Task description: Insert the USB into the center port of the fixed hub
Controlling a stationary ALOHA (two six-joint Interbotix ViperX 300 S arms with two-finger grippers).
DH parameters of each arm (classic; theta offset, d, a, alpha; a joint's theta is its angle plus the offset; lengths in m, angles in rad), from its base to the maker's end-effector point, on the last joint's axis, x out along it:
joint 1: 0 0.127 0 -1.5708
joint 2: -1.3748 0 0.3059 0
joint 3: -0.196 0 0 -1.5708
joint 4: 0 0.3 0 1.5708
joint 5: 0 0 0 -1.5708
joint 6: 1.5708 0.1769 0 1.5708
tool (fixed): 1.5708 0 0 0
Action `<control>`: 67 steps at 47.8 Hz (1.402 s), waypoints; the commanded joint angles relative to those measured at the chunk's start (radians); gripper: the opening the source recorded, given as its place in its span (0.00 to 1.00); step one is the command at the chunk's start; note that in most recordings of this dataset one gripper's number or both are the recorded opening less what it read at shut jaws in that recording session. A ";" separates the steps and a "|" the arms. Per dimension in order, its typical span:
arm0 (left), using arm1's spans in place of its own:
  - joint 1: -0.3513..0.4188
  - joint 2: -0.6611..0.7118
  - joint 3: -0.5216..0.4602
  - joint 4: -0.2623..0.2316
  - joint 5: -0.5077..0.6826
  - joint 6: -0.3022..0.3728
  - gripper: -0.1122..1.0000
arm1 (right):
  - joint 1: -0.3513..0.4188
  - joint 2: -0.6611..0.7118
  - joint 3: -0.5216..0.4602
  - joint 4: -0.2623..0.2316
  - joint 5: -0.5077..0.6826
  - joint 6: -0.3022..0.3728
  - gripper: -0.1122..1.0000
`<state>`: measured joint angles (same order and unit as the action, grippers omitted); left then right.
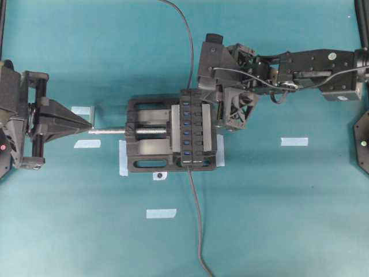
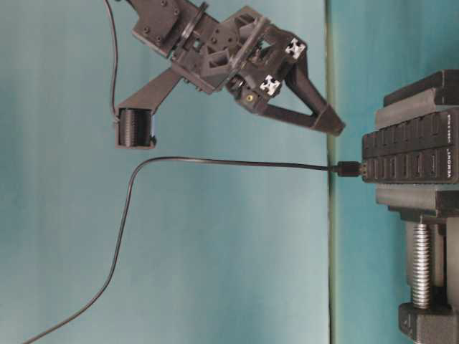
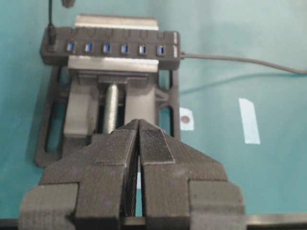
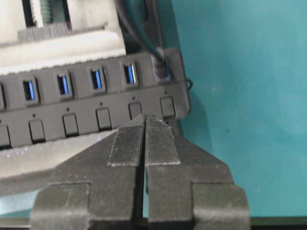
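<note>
Both the left gripper [image 3: 139,125] and right gripper [image 4: 145,120] are closed, empty.

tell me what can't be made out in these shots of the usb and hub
- USB: its tip, table-level view, hidden inside the fixed hub.
- fixed hub: its far slots, right wrist view, cut off by the left edge.
- cable: its other end, overhead view, runs off the top edge.
</note>
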<state>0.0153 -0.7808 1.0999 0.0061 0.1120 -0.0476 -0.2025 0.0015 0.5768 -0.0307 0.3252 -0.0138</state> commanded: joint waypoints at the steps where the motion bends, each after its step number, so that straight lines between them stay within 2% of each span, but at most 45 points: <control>1: 0.002 0.000 -0.015 0.002 -0.003 -0.003 0.10 | -0.003 -0.009 -0.020 0.000 -0.008 -0.011 0.08; 12: 0.002 0.000 -0.014 0.002 -0.003 -0.002 0.10 | -0.009 -0.003 -0.020 0.000 -0.023 -0.011 0.12; 23: 0.002 -0.011 -0.009 0.002 -0.003 -0.003 0.10 | -0.011 0.006 -0.020 -0.002 -0.057 -0.014 0.24; 29: 0.002 -0.008 -0.009 0.002 -0.002 -0.003 0.10 | -0.011 0.014 -0.021 0.000 -0.071 -0.011 0.42; 36: 0.002 -0.006 -0.009 0.002 -0.002 -0.005 0.10 | -0.011 0.021 -0.023 -0.002 -0.091 -0.011 0.73; 40: 0.002 -0.006 -0.009 0.002 -0.002 -0.015 0.10 | -0.011 0.023 -0.026 -0.002 -0.095 -0.011 0.83; 54: 0.002 -0.011 -0.008 0.003 -0.002 -0.034 0.10 | -0.012 0.052 -0.052 -0.002 -0.107 -0.015 0.81; 67: 0.002 -0.011 -0.002 0.002 -0.002 -0.035 0.10 | -0.012 0.092 -0.100 -0.002 -0.101 -0.055 0.81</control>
<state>0.0169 -0.7915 1.1091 0.0077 0.1150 -0.0813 -0.2132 0.1012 0.5077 -0.0307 0.2286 -0.0537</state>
